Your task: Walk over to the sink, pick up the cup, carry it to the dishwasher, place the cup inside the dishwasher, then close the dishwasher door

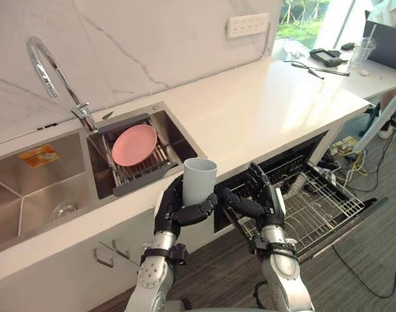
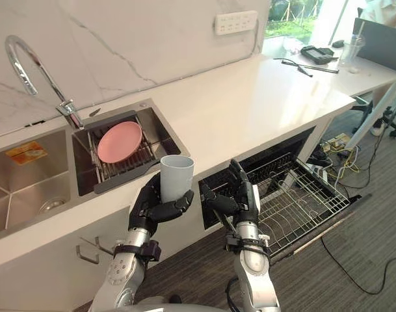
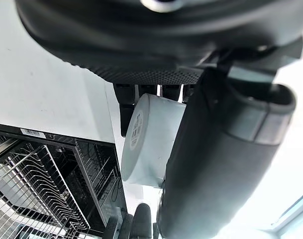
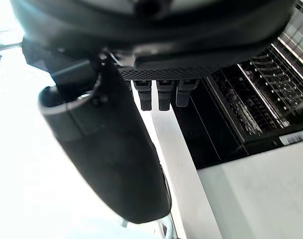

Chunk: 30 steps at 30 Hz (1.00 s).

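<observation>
Fingers (image 1: 196,212) of the left hand (image 1: 169,218) clamp the upright cup (image 1: 199,182); the dishwasher rack (image 1: 328,207) lies to its right, beyond the empty right hand (image 1: 269,205), whose fingers are loosely apart.

Kitchen finishes: steel, marble-look stone, matt plastic.
Cup (image 1: 200,181) pale, smooth, matt, looks plastic. Left hand (image 1: 175,211) dark matt plastic with a fine dotted texture near the wrist. Sink (image 1: 28,188) brushed stainless steel, dull sheen. Faucet (image 1: 51,71) polished chrome, mirror-bright. Plate (image 1: 134,144) pink, smooth, matt. Countertop (image 1: 263,104) white, smooth, low sheen. Wall (image 1: 152,39) grey-veined marble look, glossy. Dishwasher rack (image 1: 315,208) thin bright metal wire. Floor (image 1: 380,247) grey wood-grain planks, matt.
</observation>
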{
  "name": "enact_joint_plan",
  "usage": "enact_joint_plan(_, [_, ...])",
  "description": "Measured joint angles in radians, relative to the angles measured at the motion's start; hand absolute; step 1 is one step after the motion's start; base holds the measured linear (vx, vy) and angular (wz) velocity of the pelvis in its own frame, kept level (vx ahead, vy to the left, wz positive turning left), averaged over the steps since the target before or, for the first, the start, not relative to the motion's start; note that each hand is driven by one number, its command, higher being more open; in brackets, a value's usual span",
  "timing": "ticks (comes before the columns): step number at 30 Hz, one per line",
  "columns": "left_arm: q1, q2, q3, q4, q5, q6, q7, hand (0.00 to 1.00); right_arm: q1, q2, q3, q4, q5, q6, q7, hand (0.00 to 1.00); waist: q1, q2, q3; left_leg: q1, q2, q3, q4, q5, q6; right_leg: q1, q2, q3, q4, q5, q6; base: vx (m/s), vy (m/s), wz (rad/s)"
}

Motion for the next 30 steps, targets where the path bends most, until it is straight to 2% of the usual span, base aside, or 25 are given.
enact_joint_plan(6, [-0.043,0.001,0.009,0.001,0.012,0.004,0.017,0.3,0.037,-0.017,0.037,-0.086,0.031,0.0,0.038,0.9,-0.012,-0.004,-0.004,0.031,0.019,0.049,-0.031,0.004,-0.005,0.003,0.019,0.051,-0.031,0.029,-0.004,0.0,-0.015,-0.26])
enact_joint_plan(10, [-0.113,0.002,0.074,0.01,0.031,0.004,0.05,0.3,0.037,-0.022,0.039,-0.088,0.054,0.0,0.064,0.9,-0.014,-0.018,-0.014,0.06,0.02,0.078,-0.057,0.009,-0.006,0.006,0.021,0.079,-0.033,0.032,-0.003,0.0,0.004,-0.2])
enact_joint_plan(15, [-0.141,0.015,0.127,0.047,0.032,0.004,0.083,0.3,0.037,-0.038,0.039,-0.109,0.079,0.0,0.08,0.9,-0.015,-0.026,-0.021,0.068,0.019,0.102,-0.066,0.009,-0.005,0.006,0.018,0.103,-0.054,0.049,0.002,0.0,0.023,-0.16])
enact_joint_plan(19, [-0.142,0.022,0.126,0.098,0.036,0.007,0.085,0.3,0.035,-0.041,0.043,-0.123,0.113,0.0,0.093,0.9,-0.02,-0.034,-0.026,0.07,0.017,0.113,-0.07,0.009,-0.005,0.006,0.016,0.114,-0.066,0.057,0.006,0.0,0.018,-0.09])
enact_joint_plan(30, [-0.174,0.025,0.122,0.139,0.068,0.006,0.086,0.3,0.033,-0.066,0.099,-0.17,0.203,-0.003,0.121,0.9,-0.039,-0.036,-0.037,0.082,0.014,0.133,-0.093,0.014,0.002,0.0,0.015,0.133,-0.073,0.066,0.011,-0.01,0.001,-0.05])
